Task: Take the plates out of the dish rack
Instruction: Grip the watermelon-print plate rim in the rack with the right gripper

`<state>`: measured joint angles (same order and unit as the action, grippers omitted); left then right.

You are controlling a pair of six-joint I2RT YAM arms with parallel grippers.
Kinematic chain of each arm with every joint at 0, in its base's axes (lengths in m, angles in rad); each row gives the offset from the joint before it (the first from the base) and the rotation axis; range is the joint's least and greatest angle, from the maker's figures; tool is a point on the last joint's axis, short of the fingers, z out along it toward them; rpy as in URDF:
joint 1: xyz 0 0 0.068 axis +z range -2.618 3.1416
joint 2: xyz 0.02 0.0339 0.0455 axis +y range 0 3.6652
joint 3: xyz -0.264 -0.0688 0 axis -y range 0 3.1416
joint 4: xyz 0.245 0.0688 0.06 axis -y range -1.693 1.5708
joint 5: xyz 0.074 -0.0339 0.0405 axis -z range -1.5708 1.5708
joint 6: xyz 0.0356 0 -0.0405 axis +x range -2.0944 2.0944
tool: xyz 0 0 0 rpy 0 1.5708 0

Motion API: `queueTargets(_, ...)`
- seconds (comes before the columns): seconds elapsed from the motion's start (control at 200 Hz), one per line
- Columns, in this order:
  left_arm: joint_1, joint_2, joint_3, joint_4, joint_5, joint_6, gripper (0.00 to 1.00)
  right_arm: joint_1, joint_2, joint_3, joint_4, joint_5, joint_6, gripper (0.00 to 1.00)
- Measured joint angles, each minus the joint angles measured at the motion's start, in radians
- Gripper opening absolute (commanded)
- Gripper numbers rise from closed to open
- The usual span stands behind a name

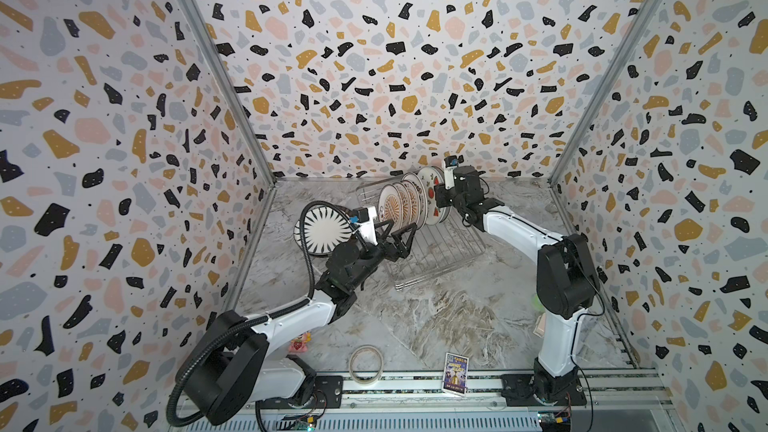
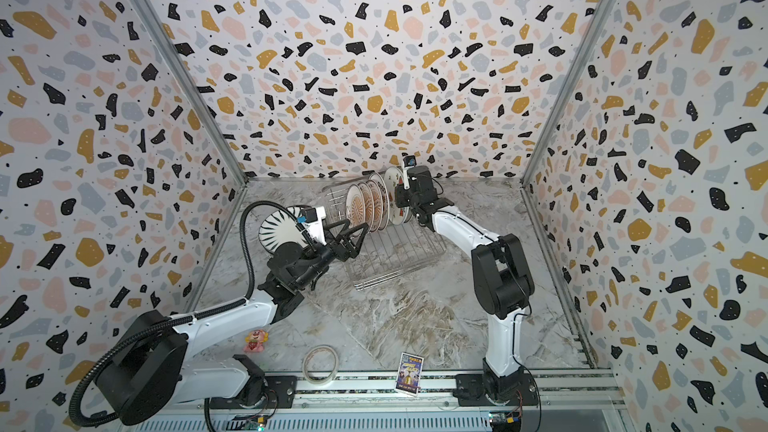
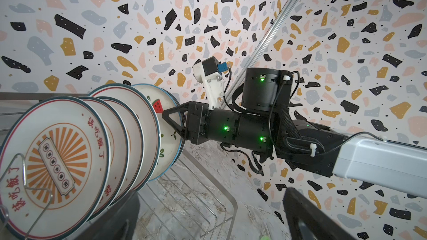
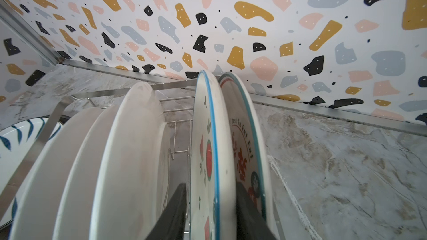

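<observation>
Ceramic against ceramic, risking a knock: straddling the watermelon plate (image 4: 205, 135), far right in the dish rack (image 1: 440, 255), with the right pincer (image 4: 210, 188) narrowly parted, not yet clamping; still settling into place, possibly brushing the lettered plate (image 4: 242, 139) just behind. Holding the left pincer (image 1: 398, 234) wide open, empty.

Glossy plates (image 3: 57, 165), shiny metal dish rack (image 1: 440, 255)

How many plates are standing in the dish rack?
6 that I can count: the sunburst plate in front, three more close behind, the watermelon plate, and a last plate behind it. They overlap, so another may hide.
</observation>
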<state>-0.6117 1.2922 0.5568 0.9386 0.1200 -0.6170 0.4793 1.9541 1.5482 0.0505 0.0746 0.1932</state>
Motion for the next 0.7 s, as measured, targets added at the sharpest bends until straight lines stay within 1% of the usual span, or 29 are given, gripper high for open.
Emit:
queueTargets(0.115,0.000,-0.005,0.000,-0.003,-0.008,0.000,0.99,0.021,0.034,0.037,-0.023,0.053,0.000,0.36)
queueTargets(0.23,0.000,-0.024,0.000,-0.015,-0.021,0.002,0.99,0.027,0.050,0.048,-0.036,0.079,0.001,0.36)
queueTargets(0.481,0.000,-0.045,0.000,-0.018,-0.046,0.002,0.99,0.032,0.087,0.048,-0.040,0.083,0.013,0.34)
queueTargets(0.541,0.000,-0.045,0.000,-0.020,-0.049,0.001,0.99,0.033,0.092,0.048,-0.040,0.082,0.016,0.33)
queueTargets(0.621,0.000,-0.045,0.000,-0.021,-0.050,0.001,0.99,0.032,0.095,0.048,-0.040,0.084,0.023,0.29)
queueTargets(0.701,0.000,-0.045,0.000,-0.021,-0.051,0.000,0.99,0.032,0.095,0.048,-0.040,0.084,0.027,0.28)
